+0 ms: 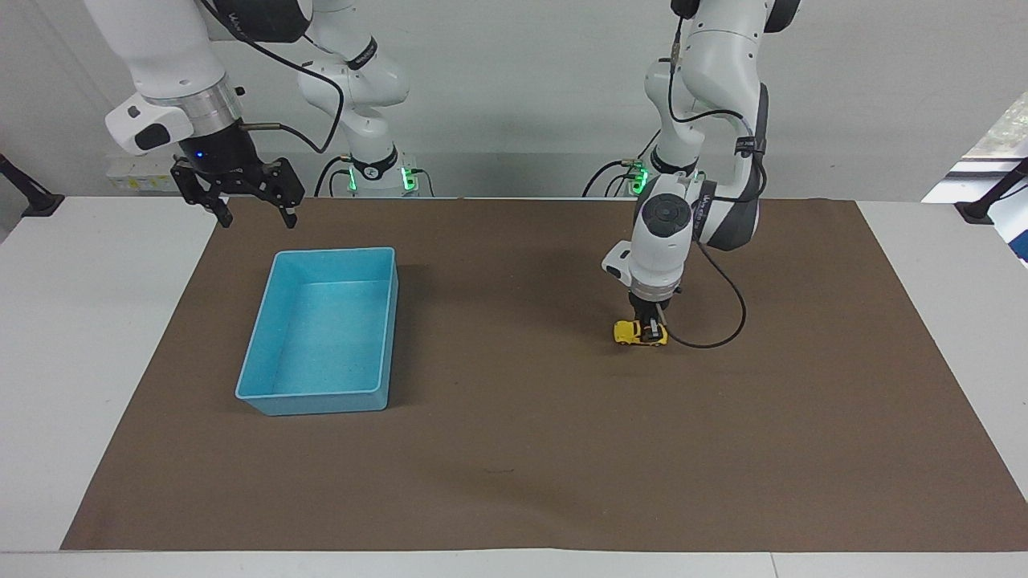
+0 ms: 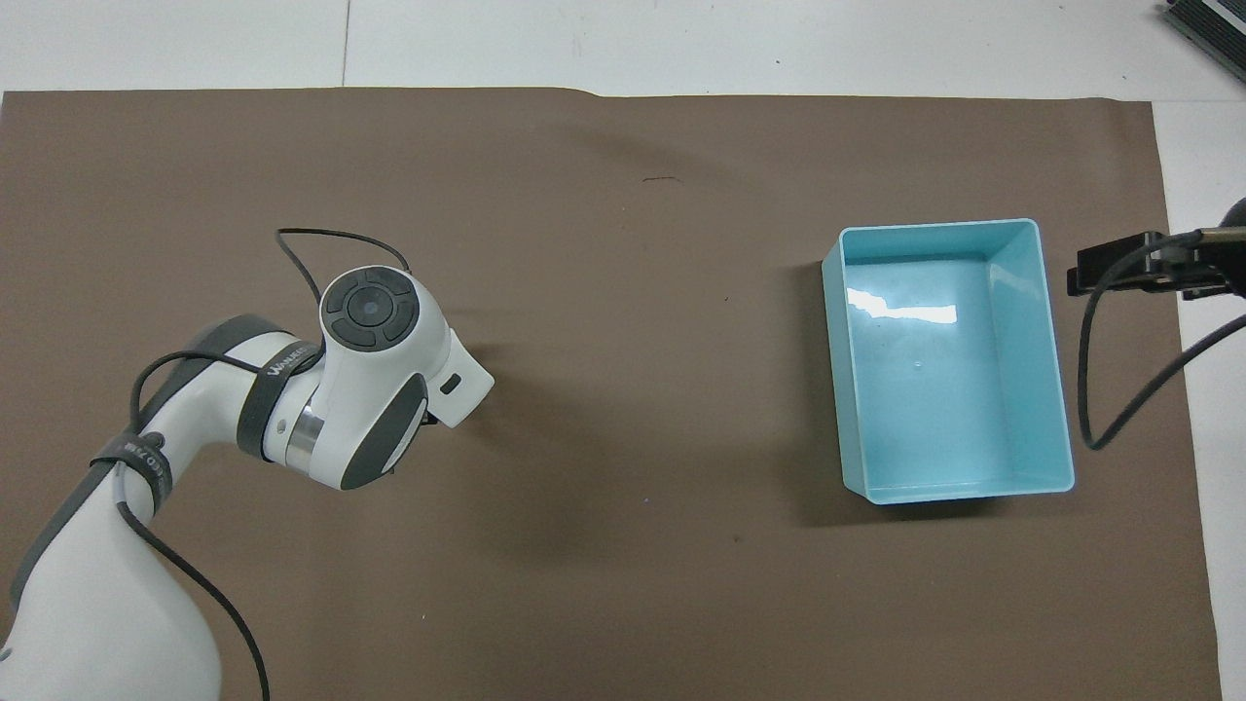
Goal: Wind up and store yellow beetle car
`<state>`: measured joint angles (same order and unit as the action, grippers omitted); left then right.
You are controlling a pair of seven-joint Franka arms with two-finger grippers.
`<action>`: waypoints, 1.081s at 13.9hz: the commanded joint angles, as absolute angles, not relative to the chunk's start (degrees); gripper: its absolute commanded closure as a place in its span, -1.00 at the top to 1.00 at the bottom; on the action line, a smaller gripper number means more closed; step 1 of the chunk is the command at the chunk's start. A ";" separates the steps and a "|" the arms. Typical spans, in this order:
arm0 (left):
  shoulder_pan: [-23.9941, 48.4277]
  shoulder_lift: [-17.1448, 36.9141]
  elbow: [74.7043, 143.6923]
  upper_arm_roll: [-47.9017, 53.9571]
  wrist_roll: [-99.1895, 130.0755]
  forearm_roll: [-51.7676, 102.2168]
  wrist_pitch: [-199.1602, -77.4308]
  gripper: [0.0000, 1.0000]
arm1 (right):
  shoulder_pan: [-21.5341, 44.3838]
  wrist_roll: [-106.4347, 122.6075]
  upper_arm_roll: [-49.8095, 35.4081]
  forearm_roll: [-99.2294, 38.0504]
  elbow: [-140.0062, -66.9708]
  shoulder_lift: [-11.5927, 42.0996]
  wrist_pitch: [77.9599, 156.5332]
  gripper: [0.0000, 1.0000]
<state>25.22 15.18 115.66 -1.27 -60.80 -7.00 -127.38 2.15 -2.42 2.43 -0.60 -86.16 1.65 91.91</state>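
The yellow beetle car (image 1: 638, 332) stands on the brown mat (image 1: 514, 449), toward the left arm's end of the table. My left gripper (image 1: 654, 330) points straight down and is shut on the car, which touches the mat. In the overhead view the left arm's wrist (image 2: 375, 375) hides the car. The blue bin (image 1: 325, 329) stands empty on the mat toward the right arm's end; it also shows in the overhead view (image 2: 1056, 389). My right gripper (image 1: 253, 210) is open and waits in the air over the mat's edge, beside the bin's near end.
A black cable loops through the air from the left wrist to the gripper. White table (image 1: 88, 321) borders the mat at both ends.
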 commanded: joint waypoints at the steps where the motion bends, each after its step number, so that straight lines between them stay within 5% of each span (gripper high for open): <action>1: 23.91 15.73 117.25 -1.23 -60.21 -8.17 -127.00 -1.00 | 1.85 -3.16 2.20 -0.79 -86.13 1.23 91.41 1.00; 12: 24.17 14.94 116.81 -1.14 -58.27 -8.17 -125.07 -0.99 | 1.85 -3.16 2.20 -0.79 -86.13 1.23 91.41 1.00; 13: 24.00 14.94 116.81 -1.14 -58.97 -8.17 -125.24 0.28 | 1.85 -3.08 2.20 -0.79 -86.13 1.23 91.41 1.00; 14: 23.56 15.03 116.72 -1.14 -59.32 -8.17 -125.16 0.99 | 1.85 -3.16 2.20 -0.79 -86.13 1.23 91.41 1.00; 15: 23.38 15.03 116.63 -1.14 -59.07 -8.17 -125.16 1.00 | 1.85 -3.08 2.20 -0.79 -86.13 1.23 91.41 1.00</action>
<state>24.66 15.19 115.77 -1.35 -59.61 -7.01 -125.89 2.15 -2.42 2.43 -0.60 -86.16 1.65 91.91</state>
